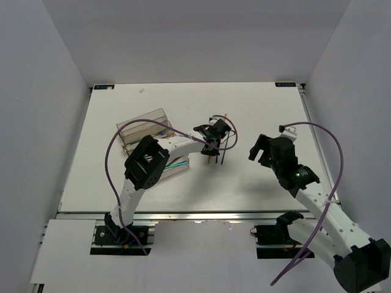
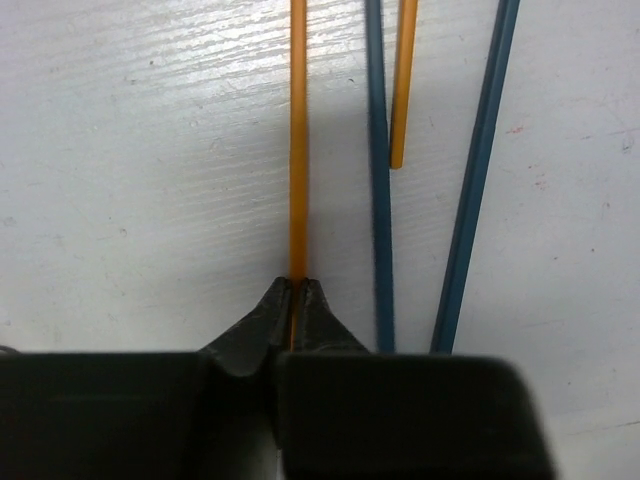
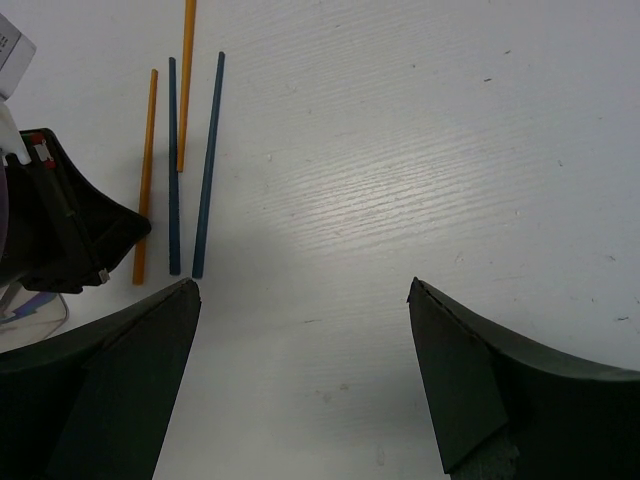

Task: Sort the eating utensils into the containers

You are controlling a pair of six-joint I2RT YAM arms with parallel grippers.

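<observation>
Our left jaws clamp an orange chopstick (image 2: 298,150) on the worktop (image 2: 130,150) beside blue chopsticks (image 2: 378,150); our right jaws stand apart, empty. We should lift it level toward the tray (image 1: 139,125).

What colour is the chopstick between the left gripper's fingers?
Orange. The left gripper is shut on the chopstick; clearest in the left wrist view.

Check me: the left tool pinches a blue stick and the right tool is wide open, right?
No: the left tool pinches an orange stick, not a blue one; the left wrist view shows it. The right tool is wide open.
</observation>
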